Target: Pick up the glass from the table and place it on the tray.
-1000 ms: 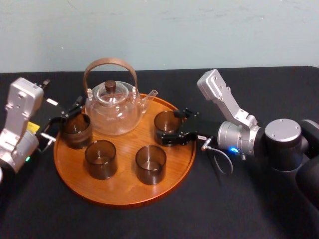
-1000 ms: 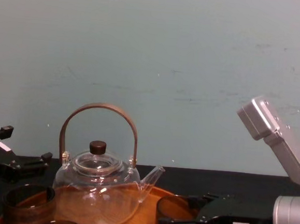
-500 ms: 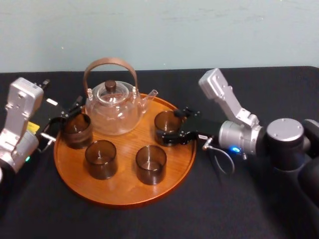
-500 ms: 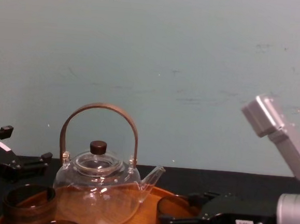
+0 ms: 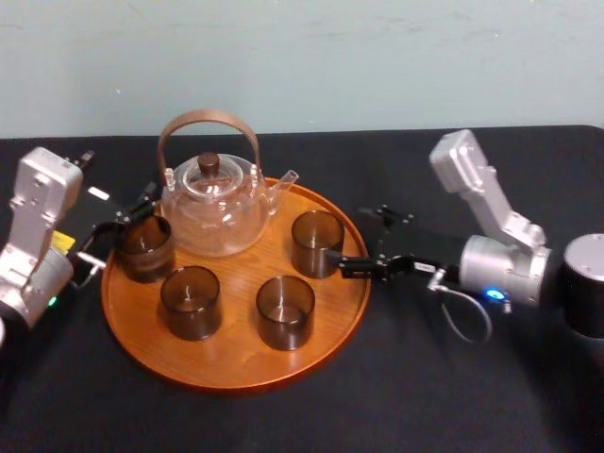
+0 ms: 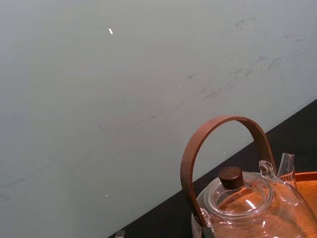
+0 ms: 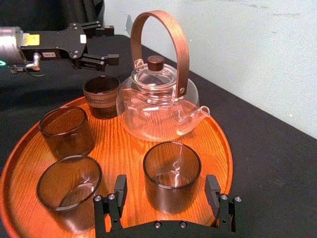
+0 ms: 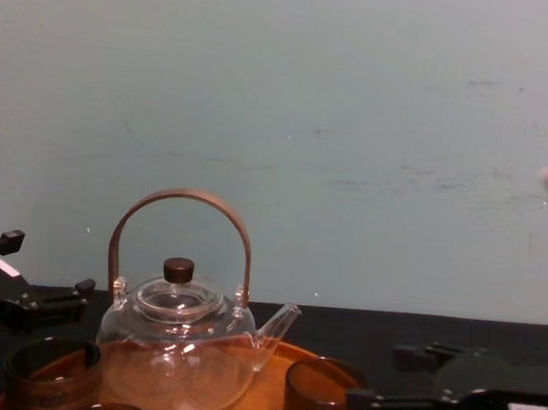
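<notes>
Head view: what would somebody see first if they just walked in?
The big orange tray on the black table, holding a clear teapot and four dark glasses. The right hand sits open by the tray's right rim, just off the nearest glass; the left hand is at the tray's left edge.

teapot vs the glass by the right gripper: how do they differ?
The teapot is clear; the glass just ahead of the open right gripper is dark and smoky. The teapot has an arched brown handle, knobbed lid and spout; the glass has none. The teapot is far taller and wider than the glass. Both stand upright on the tray. The left gripper sits at the tray's left edge.
</notes>
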`<action>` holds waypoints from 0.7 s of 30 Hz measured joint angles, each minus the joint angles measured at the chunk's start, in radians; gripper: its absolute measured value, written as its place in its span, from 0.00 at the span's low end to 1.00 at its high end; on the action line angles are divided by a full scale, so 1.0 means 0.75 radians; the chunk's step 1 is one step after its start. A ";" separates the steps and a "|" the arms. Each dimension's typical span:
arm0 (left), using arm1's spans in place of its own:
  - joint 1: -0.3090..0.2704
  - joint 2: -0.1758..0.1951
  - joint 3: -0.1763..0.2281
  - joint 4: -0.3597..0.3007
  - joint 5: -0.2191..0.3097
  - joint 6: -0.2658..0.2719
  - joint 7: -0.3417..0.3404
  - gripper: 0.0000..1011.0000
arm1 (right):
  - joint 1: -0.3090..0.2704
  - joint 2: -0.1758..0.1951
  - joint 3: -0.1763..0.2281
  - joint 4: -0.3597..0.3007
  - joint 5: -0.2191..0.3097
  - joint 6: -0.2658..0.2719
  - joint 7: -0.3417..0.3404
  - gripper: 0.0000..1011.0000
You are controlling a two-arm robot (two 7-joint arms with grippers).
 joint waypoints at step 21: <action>0.000 0.000 0.000 0.000 0.000 0.000 0.000 0.99 | -0.282 0.178 0.232 -0.264 0.115 -0.133 -0.203 0.99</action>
